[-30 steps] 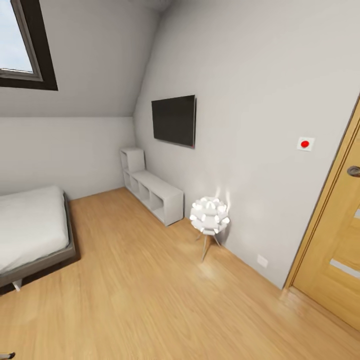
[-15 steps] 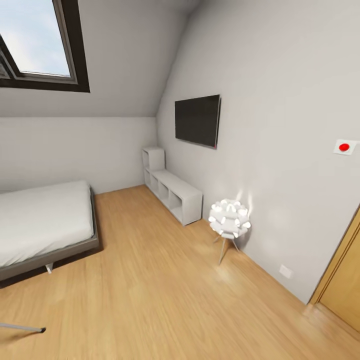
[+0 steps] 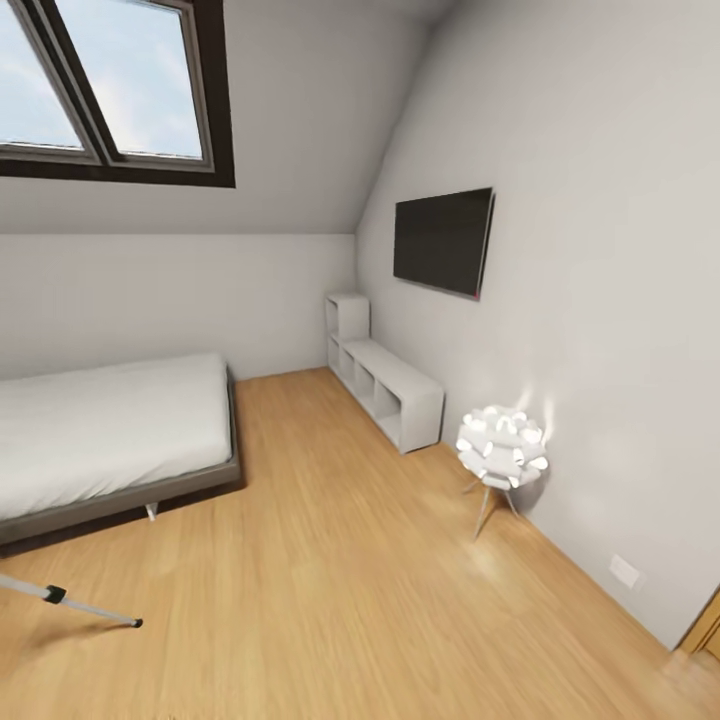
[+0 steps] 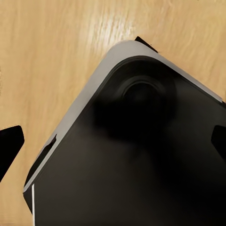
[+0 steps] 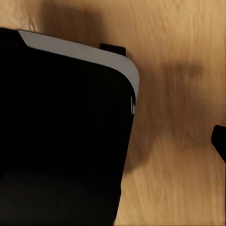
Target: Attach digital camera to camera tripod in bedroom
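One silver-grey leg of the camera tripod point(image 3: 62, 596), with a black joint and black foot, lies low across the wood floor at the head view's lower left edge; the rest of the tripod is cut off. The digital camera is out of view. In the left wrist view my left gripper point(image 4: 113, 141) is open and holds nothing, its dark fingertips point(image 4: 9, 147) wide apart over the robot's black base point(image 4: 136, 160). In the right wrist view my right gripper point(image 5: 113, 141) has one fingertip point(image 5: 219, 140) at the frame edge, the other lost against the dark base point(image 5: 61, 136).
The low grey bed point(image 3: 110, 430) with its white mattress stands at left under the dark-framed skylight point(image 3: 110, 90). Along the right wall are a TV point(image 3: 443, 241), a white shelf unit point(image 3: 385, 385) and a small lit lamp point(image 3: 500, 450) on thin legs. Open wood floor point(image 3: 330, 580) lies ahead.
The head camera has swung left: bed, shelf, TV and lamp slid rightward, the door almost left the picture, more skylight shows, and the tripod leg has come further into view.
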